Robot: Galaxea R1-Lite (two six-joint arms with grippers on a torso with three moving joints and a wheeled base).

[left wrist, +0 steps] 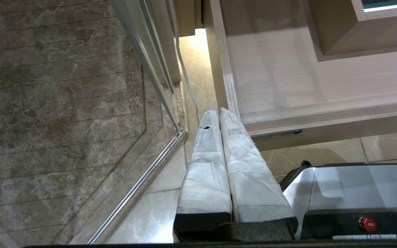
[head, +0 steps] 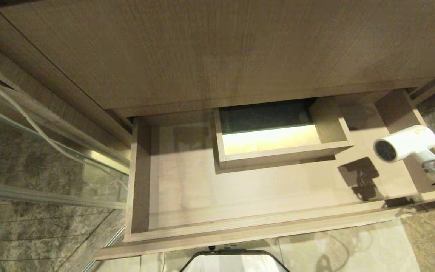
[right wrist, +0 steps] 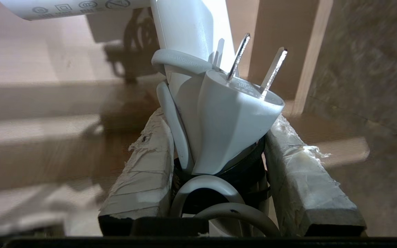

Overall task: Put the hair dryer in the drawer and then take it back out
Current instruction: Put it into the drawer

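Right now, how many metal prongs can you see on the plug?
2. Both stick out side by side from the white plug, which sits between the right gripper fingers against the hair dryer handle. A third could be hidden.

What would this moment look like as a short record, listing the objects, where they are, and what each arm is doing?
Drawer: pulled open, nothing lying on its floor.
Hair dryer: held above the drawer's right end, dark grille facing left.
Right gripper: jaws shut on the hair dryer's handle, with plug and cord.
Left gripper: jaws shut, holding nothing, beside the drawer's left front corner.
Cutout box: rear centre of drawer.
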